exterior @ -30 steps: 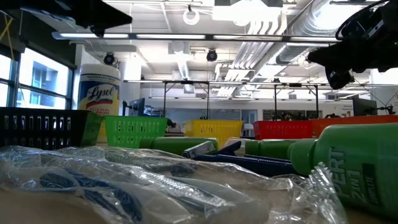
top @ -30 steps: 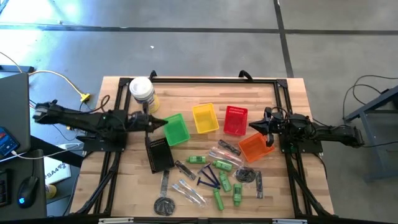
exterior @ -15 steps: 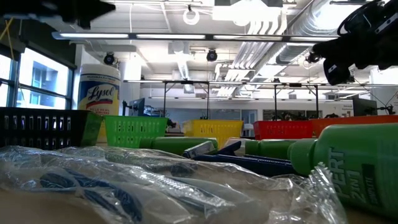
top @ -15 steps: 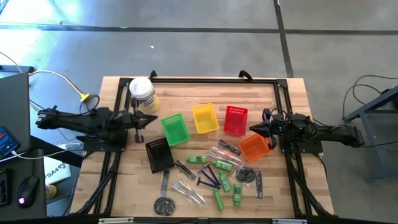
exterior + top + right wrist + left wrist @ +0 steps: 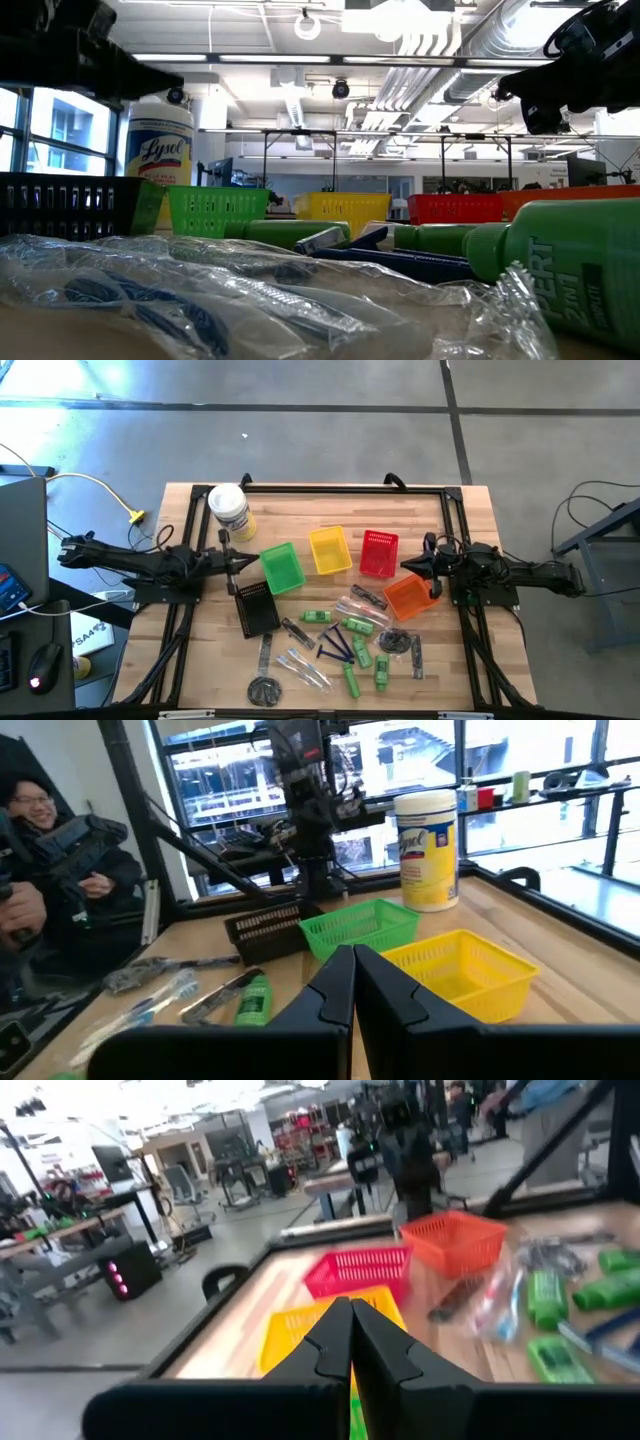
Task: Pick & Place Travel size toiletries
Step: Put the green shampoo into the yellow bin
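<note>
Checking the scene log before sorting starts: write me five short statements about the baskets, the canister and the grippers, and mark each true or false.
1. The yellow basket sits between the green basket and the red basket. True.
2. The left gripper holds a green bottle. False: its fingers are shut on nothing, beside the green basket.
3. The white canister stands near the table's far left corner. True.
4. The black basket is full of razors. False: nothing shows inside it; the blue razors lie on the table.
5. The right gripper is wide open over the red basket. False: it is shut, by the orange basket.
</note>
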Motion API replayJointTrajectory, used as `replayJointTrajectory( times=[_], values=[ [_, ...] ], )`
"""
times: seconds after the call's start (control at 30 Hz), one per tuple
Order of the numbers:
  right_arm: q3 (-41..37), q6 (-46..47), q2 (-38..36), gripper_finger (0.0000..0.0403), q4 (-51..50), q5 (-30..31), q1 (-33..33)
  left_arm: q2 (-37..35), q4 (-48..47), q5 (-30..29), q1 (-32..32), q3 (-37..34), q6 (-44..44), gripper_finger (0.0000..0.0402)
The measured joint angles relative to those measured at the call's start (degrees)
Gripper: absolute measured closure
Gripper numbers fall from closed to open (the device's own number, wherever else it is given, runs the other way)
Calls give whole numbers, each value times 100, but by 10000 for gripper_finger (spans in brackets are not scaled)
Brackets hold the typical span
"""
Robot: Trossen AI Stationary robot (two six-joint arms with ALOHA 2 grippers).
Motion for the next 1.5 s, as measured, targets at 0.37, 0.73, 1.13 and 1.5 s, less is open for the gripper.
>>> replayJointTrajectory(
  times=[0.37, 0.73, 1.13, 1.5],
  values=[
    [0, 39, 0, 401, 99, 57, 0, -10, 112, 485, -2, -221, -87, 401],
    [0, 195, 0, 401, 149, 31, -2, 3, -239, 494, -1, -234, -534, 401],
    [0, 271, 0, 401, 151, 54, -2, 3, -263, 495, -2, -240, -972, 401],
    [0, 256, 0, 401, 158, 183, -1, 1, -300, 816, -2, -240, -1251, 401]
  ],
)
